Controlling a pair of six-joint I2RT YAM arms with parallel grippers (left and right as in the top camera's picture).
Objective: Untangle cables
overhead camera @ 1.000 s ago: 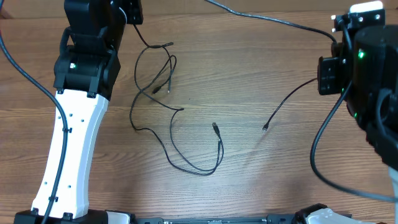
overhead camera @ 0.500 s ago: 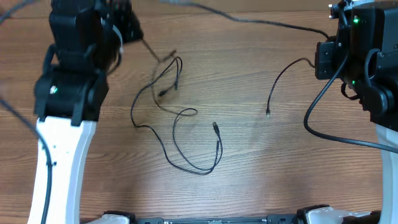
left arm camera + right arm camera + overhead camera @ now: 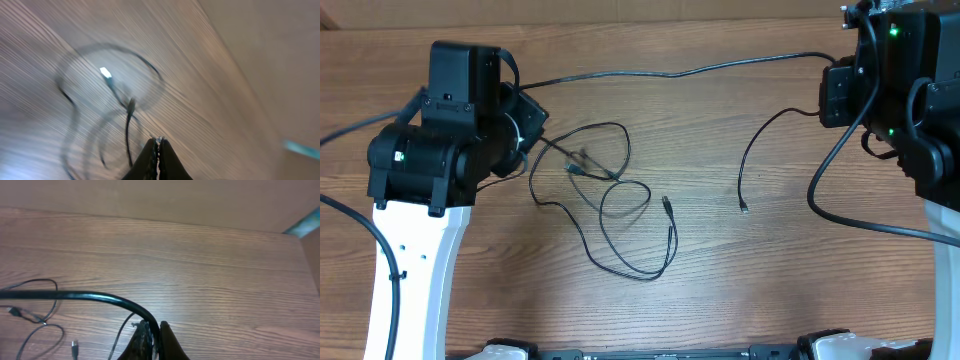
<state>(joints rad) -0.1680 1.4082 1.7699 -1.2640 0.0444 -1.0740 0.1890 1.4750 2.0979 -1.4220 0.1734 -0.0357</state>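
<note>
Several thin black cables lie looped over one another in a tangle [image 3: 610, 185] at the table's middle, one plug [image 3: 666, 203] pointing up. One strand runs from the tangle to my left arm [image 3: 450, 130]. In the blurred left wrist view my left gripper [image 3: 159, 141] is shut, with the loops [image 3: 127, 107] just beyond its tips. A separate cable [image 3: 750, 150] hangs from my right arm down to its plug [image 3: 744, 208]. My right gripper [image 3: 154, 324] is shut, and this thin cable [image 3: 122, 332] leaves its left fingertip.
A thicker black wire [image 3: 700, 68] stretches above the table from the left arm to the right arm. In the right wrist view this wire [image 3: 90, 296] curves in over the fingers. The table's far edge [image 3: 150, 215] lies behind.
The left arm swung from the far edge toward the middle, dragging its strand, and the loops bunched closer. The right arm shifted early, then held still. The thick wire came further into view.
</note>
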